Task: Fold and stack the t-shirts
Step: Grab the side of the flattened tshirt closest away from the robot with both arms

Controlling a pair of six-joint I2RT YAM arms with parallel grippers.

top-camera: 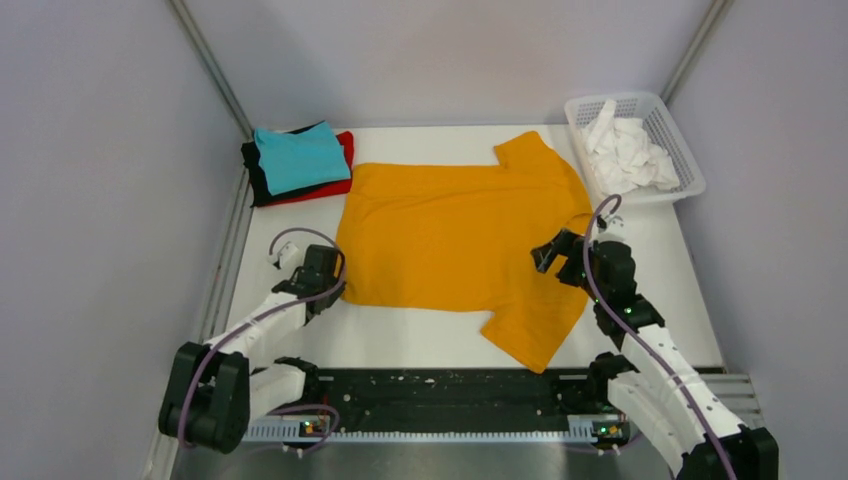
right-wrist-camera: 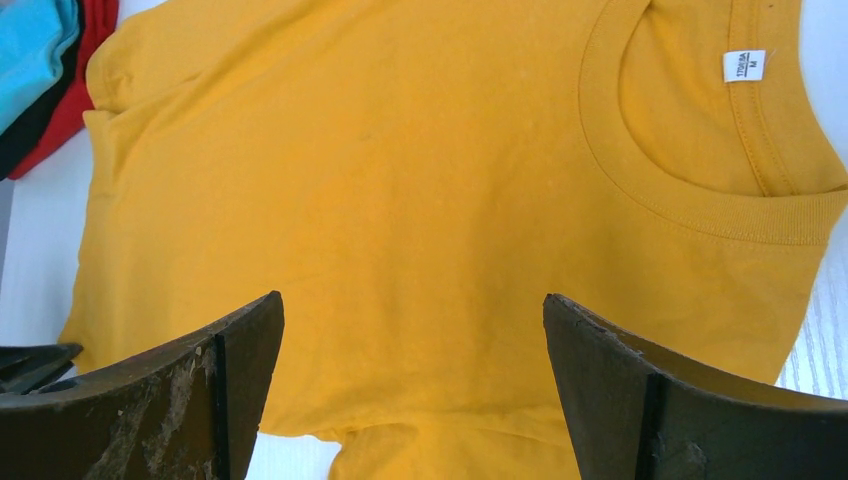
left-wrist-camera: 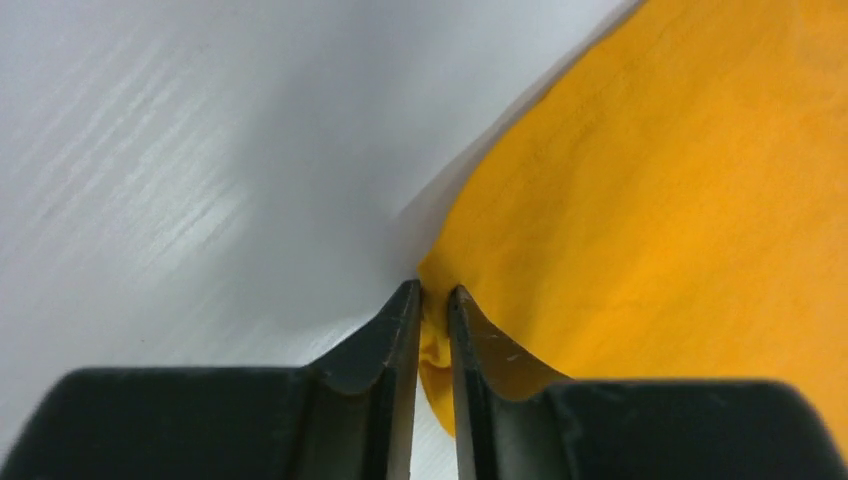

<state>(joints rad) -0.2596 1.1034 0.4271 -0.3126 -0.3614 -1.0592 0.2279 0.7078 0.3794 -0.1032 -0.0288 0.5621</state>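
Note:
The mustard-orange t-shirt (top-camera: 455,235) lies spread flat in the middle of the table, collar to the right, sleeves at the back and front. My left gripper (top-camera: 335,283) is shut on the shirt's near left hem corner; the left wrist view shows a pinch of orange cloth (left-wrist-camera: 434,330) between the jaws. My right gripper (top-camera: 556,256) is open above the shirt near the collar, and the right wrist view shows the shirt (right-wrist-camera: 400,200) below the spread jaws. The teal t-shirt (top-camera: 300,157) lies folded on the black (top-camera: 256,172) and red (top-camera: 340,182) ones at the back left.
A white plastic lattice basket (top-camera: 680,160) with white cloths stands at the back right. Grey walls close in the table on the left, back and right. A black rail (top-camera: 440,390) runs between the arm bases at the near edge.

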